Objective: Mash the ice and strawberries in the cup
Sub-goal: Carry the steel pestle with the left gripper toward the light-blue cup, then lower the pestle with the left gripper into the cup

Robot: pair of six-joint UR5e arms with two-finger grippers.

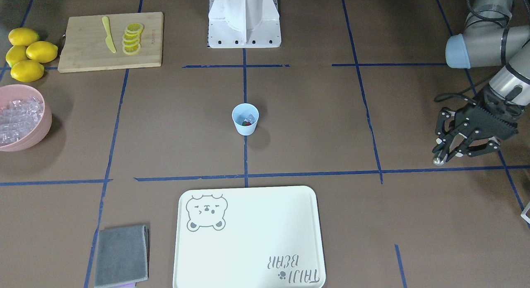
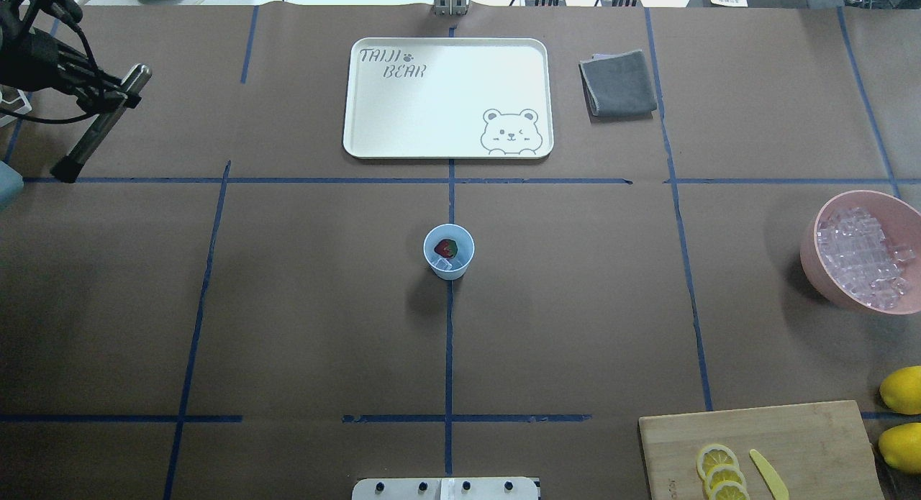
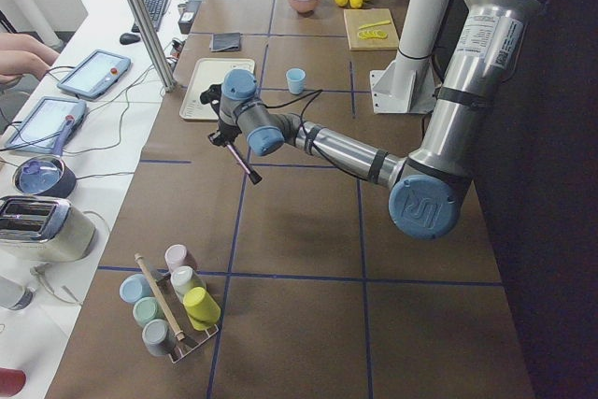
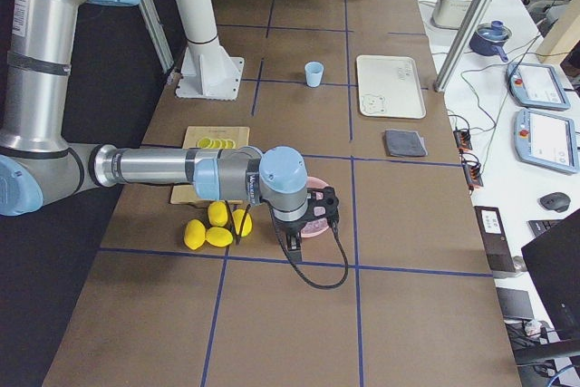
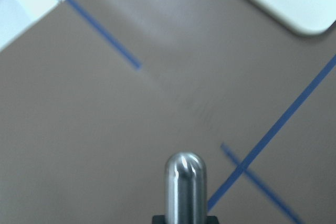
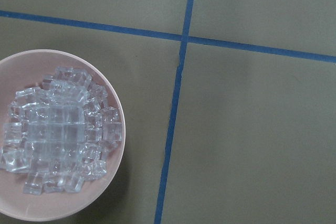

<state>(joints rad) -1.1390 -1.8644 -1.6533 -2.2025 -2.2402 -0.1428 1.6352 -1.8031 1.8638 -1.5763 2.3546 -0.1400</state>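
Note:
The light blue cup [image 1: 245, 119] [image 2: 448, 251] stands upright at the table's middle, on a blue tape line. Inside it lie a red strawberry [image 2: 446, 248] [image 1: 247, 123] and a few clear ice cubes [image 2: 445, 265]. My left gripper [image 1: 441, 155] [image 2: 115, 90] hovers far off at the table's left end, shut on a metal rod [image 2: 97, 129] with a rounded silver tip [image 5: 186, 179] and a black lower end. My right gripper [image 4: 305, 215] shows only in the exterior right view, above the pink bowl; it is open.
A pink bowl [image 2: 817, 230] [image 6: 118, 129] heaped with ice sits at the right end. Beside it are lemons [image 1: 27, 54] and a cutting board [image 1: 83, 52] with lemon slices and a yellow knife. A white tray [image 1: 248, 238] and grey cloth [image 1: 121, 255] lie across the table.

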